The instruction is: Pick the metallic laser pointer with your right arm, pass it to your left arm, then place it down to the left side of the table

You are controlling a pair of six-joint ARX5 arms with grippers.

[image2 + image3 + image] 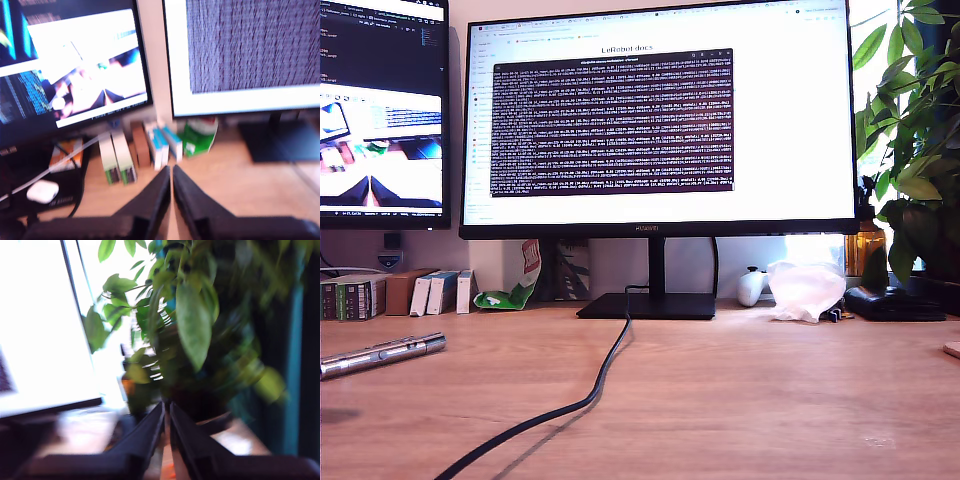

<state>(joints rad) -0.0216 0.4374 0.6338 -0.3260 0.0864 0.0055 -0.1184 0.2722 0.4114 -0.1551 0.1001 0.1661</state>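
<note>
So the metallic laser pointer (pixel 382 354) is lying flat on the wooden surface (pixel 740 400) at the exterior view's left edge, well apart from either tool — neither arm shows in that view. My first tool (pixel 171 187) has its jaws closed on nothing, facing the small boxes (pixel 140 150) under the monitors. My second tool (pixel 166 425) is closed and empty too — pointed at the leafy plant (pixel 192 325), view blurry.

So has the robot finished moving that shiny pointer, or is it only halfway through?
It looks finished. The metallic laser pointer lies flat on the table at the exterior view's left, with nothing holding it. My first gripper and my second gripper are both closed and empty, raised off the desk. Nothing seems left except parking the arms.
</note>
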